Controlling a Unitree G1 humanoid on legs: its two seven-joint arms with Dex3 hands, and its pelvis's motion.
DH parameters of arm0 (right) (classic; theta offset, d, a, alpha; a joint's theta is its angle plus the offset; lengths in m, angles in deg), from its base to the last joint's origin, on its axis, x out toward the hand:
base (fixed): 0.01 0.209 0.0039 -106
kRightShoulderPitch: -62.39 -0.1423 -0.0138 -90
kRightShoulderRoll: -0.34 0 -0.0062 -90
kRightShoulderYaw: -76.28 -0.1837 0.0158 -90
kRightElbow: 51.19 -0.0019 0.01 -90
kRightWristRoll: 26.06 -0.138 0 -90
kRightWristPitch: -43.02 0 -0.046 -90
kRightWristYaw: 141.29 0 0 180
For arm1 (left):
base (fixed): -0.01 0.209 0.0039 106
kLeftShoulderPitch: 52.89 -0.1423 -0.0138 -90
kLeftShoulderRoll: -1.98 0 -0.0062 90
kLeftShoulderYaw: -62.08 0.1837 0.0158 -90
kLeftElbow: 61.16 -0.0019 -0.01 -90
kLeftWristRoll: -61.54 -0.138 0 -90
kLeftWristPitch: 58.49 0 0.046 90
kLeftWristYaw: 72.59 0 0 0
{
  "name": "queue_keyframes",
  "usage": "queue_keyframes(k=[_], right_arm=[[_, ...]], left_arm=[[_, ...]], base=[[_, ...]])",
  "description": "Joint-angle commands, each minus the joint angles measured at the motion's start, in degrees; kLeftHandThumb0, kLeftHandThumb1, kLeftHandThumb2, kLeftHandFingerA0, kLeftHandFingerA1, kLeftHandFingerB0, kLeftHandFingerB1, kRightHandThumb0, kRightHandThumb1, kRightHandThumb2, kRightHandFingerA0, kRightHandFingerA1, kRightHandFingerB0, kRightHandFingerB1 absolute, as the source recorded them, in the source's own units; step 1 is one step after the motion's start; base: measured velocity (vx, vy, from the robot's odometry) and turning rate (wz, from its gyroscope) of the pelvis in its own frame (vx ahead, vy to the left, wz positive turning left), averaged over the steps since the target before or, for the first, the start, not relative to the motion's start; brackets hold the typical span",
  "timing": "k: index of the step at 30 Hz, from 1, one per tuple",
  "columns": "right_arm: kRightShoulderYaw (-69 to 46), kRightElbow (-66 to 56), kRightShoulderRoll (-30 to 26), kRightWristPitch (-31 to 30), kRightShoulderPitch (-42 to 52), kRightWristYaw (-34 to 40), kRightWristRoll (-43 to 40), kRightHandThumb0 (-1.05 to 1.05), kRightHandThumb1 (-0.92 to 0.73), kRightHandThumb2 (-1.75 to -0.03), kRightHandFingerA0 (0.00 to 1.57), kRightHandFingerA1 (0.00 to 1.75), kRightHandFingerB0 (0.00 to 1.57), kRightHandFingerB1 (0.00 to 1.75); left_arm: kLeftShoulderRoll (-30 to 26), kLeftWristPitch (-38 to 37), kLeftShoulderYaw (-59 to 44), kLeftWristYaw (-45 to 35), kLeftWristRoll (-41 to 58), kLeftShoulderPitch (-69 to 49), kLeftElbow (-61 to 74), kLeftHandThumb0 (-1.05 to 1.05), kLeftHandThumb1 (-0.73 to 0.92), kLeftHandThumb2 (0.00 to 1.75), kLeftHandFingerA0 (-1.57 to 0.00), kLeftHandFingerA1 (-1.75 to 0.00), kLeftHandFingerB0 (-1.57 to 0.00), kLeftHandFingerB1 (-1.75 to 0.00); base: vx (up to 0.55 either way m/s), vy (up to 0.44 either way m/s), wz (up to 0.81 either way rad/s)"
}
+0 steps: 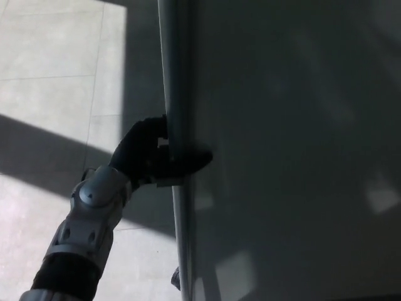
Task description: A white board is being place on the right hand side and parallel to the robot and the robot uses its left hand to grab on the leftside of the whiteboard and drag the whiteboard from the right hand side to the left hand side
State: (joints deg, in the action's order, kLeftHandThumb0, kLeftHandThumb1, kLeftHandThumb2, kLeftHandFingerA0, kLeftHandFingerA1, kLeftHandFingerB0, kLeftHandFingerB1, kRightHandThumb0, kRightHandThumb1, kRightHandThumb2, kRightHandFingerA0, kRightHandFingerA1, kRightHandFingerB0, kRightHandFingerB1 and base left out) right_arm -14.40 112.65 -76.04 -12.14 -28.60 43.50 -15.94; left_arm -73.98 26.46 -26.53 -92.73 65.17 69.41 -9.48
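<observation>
The whiteboard fills the right two thirds of the head view, grey and in shadow. Its rounded metal left frame runs from top to bottom of the picture. My left hand is shut on that frame at mid height: the thumb lies across the board's face, and the fingers wrap behind the edge. The grey forearm comes up from the lower left. My right hand does not show.
Pale tiled floor lies to the left, crossed by bands of sunlight and shadow. A small caster of the board's stand shows at the foot of the frame.
</observation>
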Motion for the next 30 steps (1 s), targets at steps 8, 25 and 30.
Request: queue_keyframes(k=[8, 25, 30], right_arm=[[-0.17, 0.25, -0.65, -0.99, 0.44, -0.96, -0.55, -0.45, -0.76, -0.71, 0.92, 0.96, 0.63, 0.9], [-0.29, 0.4, -0.77, -1.57, 0.58, -1.22, -0.69, -0.4, -0.77, -0.72, 0.97, 0.97, 0.69, 0.89], [-0.26, 0.45, -0.94, -1.15, 0.61, -0.88, -0.57, -0.4, -0.75, -0.73, 1.0, 0.98, 0.71, 0.89]], left_arm=[[-12.59, 7.13, -5.02, -14.1, 5.92, -2.97, -1.1, -0.17, 0.68, 0.61, -0.95, -0.75, -0.87, -0.54], [-26.38, 10.49, -8.76, -27.91, 9.86, -4.72, -10.09, -0.14, 0.68, 0.6, -0.89, -0.83, -0.82, -0.53], [-30.91, 7.71, -11.23, -31.32, 10.45, -5.07, -16.05, -0.07, 0.75, 0.62, -0.91, -0.73, -0.81, -0.55]], base=[[0.0, 0.0, 0.0], [0.0, 0.0, 0.0], [0.0, 0.0, 0.0]])
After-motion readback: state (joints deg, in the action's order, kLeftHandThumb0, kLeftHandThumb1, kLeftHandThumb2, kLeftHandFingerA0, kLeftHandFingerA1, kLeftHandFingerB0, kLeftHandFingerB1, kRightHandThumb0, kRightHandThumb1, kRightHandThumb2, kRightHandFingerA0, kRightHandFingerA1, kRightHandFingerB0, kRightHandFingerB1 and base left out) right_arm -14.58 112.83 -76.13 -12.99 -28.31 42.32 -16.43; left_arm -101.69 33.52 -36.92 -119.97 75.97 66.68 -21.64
